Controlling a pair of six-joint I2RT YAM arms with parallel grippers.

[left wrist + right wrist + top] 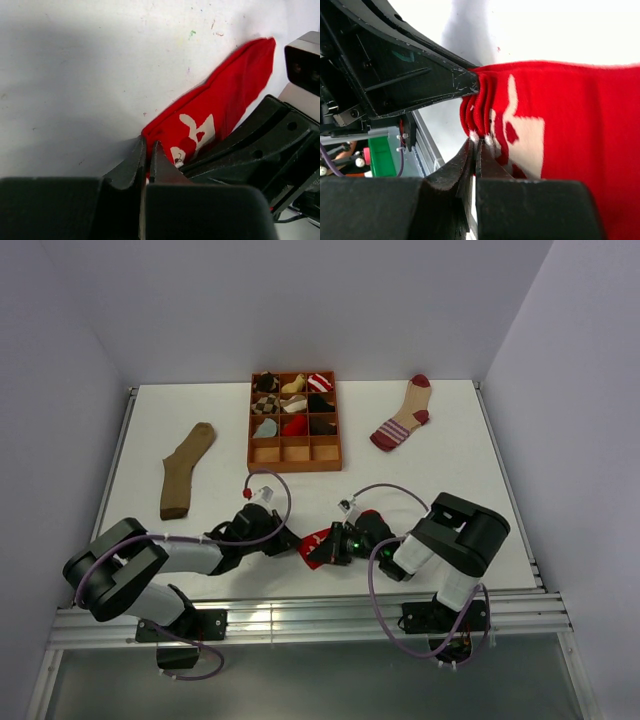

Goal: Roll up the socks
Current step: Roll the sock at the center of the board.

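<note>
The red sock with white pattern (322,542) lies at the table's near middle, between both grippers. My left gripper (292,540) is shut on the sock's folded end; in the left wrist view (148,145) red fabric (220,105) shows between its fingers. My right gripper (335,545) is shut on the same bunched end (485,107), seen in the right wrist view (476,145). The brown sock (185,470) lies flat at the left. The beige sock with maroon stripes (404,415) lies flat at the back right.
An orange divided tray (295,452) stands at the back middle with small sock bundles in its upper compartments. The table's near edge and metal rail (300,618) run just in front of the grippers. White walls close in the sides.
</note>
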